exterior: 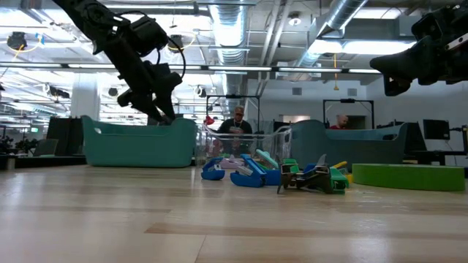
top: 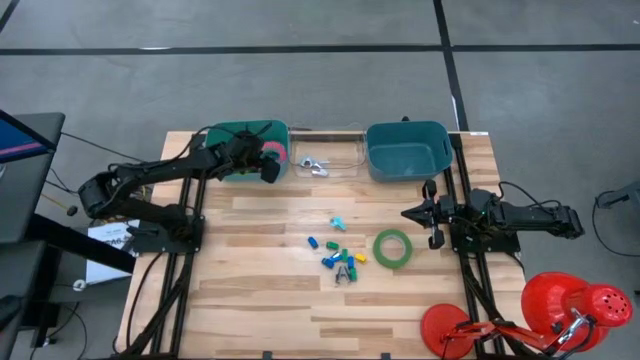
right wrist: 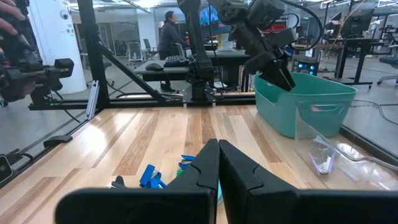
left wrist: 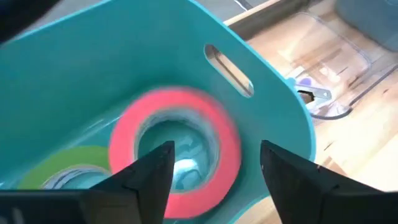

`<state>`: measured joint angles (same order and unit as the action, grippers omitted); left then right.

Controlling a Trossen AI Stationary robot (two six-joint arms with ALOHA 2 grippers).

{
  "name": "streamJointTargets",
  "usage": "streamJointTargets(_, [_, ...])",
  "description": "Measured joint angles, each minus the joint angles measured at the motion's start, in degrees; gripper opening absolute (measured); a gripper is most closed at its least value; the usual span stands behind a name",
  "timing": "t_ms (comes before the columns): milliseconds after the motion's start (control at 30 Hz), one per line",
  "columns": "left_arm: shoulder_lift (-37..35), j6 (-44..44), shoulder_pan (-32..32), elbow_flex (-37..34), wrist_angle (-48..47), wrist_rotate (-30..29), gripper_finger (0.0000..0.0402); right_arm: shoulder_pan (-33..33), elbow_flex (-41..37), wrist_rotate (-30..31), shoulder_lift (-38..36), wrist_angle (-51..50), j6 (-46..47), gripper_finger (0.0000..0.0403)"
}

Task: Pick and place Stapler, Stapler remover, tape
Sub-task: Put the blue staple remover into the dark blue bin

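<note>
I see the pinkish-red tape roll (left wrist: 177, 146), a flat smooth ring, lying inside the left teal bin (top: 240, 150) just below my left gripper (left wrist: 214, 171), whose fingers stand apart with nothing between them. A green tape roll (left wrist: 68, 167) lies beside it in the bin. 1 more green ring (top: 393, 248) lies flat on the wooden table (top: 250, 300). My right gripper (top: 432, 213), fingers together, waits nearby.
</note>
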<state>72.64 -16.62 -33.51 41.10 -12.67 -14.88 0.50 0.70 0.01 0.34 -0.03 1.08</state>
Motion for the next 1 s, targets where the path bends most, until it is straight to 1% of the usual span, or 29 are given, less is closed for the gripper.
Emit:
streamJointTargets(133, [-0.4, -0.1, 0.9, 0.0, -0.5, 0.5, 0.0246, 0.0, 0.0, 0.0, 0.0, 0.0, 0.0, 0.0])
streamJointTargets(333, [-4.4, -0.4, 3.6, 0.0, -0.6, 1.7, 0.025, 0.0, 0.0, 0.0, 0.0, 0.0, 0.0, 0.0])
streamJointTargets(433, [-7.3, -1.8, 6.1, 0.0, -0.8, 5.2, 0.025, 0.0, 0.0, 0.0, 0.0, 0.0, 0.0, 0.0])
streamJointTargets(500, [-9.2, -3.6, 8.3, 0.0, -0.9, 7.7, 0.025, 0.0, 0.0, 0.0, 0.0, 0.0, 0.0, 0.0])
streamJointTargets(567, [-11.1, -4.8, 10.9, 0.0, -0.7, 8.9, 0.025, 0.0, 0.0, 0.0, 0.0, 0.0, 0.0, 0.0])
streamJointTargets(767, [-15.4, -3.4, 19.6, 0.0, 0.0, 9.0, 0.025, 0.0, 0.0, 0.0, 0.0, 0.0, 0.0, 0.0])
streamJointTargets(1000, [-16.5, -0.2, 30.5, 0.0, 0.2, 9.1, 0.0248, 0.0, 0.0, 0.0, 0.0, 0.0, 0.0, 0.0])
